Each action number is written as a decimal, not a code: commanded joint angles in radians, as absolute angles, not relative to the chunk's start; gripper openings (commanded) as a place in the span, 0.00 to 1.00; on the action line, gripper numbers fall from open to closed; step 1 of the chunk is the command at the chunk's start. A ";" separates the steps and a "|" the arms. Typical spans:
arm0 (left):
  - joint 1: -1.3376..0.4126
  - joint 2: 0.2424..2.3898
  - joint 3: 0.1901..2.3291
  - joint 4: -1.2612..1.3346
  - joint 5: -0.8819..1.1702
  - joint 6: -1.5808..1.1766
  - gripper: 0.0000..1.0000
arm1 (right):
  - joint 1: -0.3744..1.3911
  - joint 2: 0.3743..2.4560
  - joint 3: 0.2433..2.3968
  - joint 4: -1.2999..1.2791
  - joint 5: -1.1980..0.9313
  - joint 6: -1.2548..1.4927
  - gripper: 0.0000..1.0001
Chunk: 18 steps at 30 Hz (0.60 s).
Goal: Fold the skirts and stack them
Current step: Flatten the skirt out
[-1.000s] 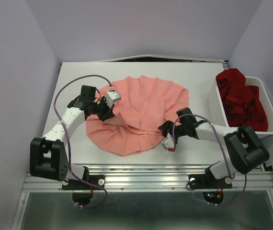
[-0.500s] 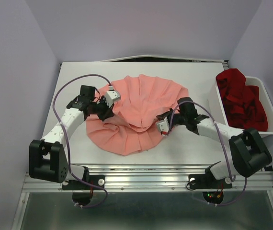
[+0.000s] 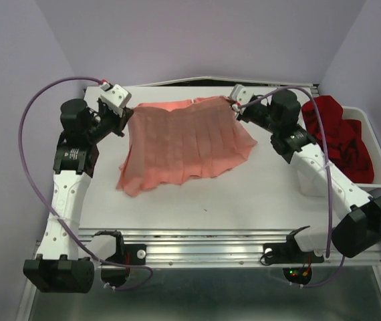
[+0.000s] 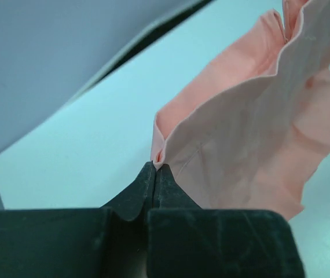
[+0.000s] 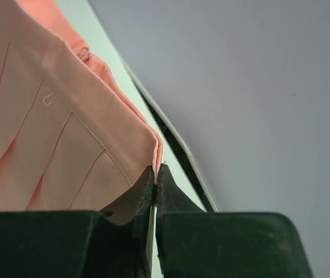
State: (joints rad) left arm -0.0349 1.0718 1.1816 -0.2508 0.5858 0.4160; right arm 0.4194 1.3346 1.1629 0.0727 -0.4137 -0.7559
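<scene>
Though partly behind arm point(image 3: 314, 164), red skirt point(image 3: 341, 137)

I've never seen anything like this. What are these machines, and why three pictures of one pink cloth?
They are two robot arms bolted at the near edge of the table. The wide picture looks down from above; each close-up comes from a camera on one wrist, showing its own fingers. The left pincer and the right pincer are each shut on a top corner of the salmon-pink skirt, stretching it between them. A deep red skirt lies crumpled in the white bin.
</scene>
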 commanded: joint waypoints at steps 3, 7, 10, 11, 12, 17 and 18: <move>-0.031 0.986 1.296 0.000 0.408 0.287 0.00 | 0.413 1.295 1.422 0.117 -0.213 -0.542 0.01; -0.032 0.960 1.339 0.035 0.446 0.308 0.00 | 0.413 1.299 1.528 0.097 -0.176 -0.512 0.01; -0.032 0.931 1.358 0.026 0.494 0.313 0.00 | 0.413 1.281 1.560 0.060 -0.167 -0.514 0.01; -0.032 0.917 1.356 0.023 0.495 0.307 0.00 | 0.413 1.273 1.552 0.057 -0.169 -0.520 0.01; -0.032 0.911 1.353 0.020 0.495 0.299 0.00 | 0.413 1.264 1.546 0.048 -0.167 -0.526 0.01; -0.032 0.899 1.318 0.005 0.529 0.288 0.00 | 0.413 1.244 1.494 0.038 -0.153 -0.548 0.01; -0.032 0.905 1.309 0.002 0.544 0.297 0.00 | 0.413 1.244 1.477 0.040 -0.152 -0.552 0.01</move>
State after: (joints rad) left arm -0.0460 0.9268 1.3025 -0.0570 0.5652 0.2863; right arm 0.4274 1.2797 1.4971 0.0078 -0.2646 -0.5278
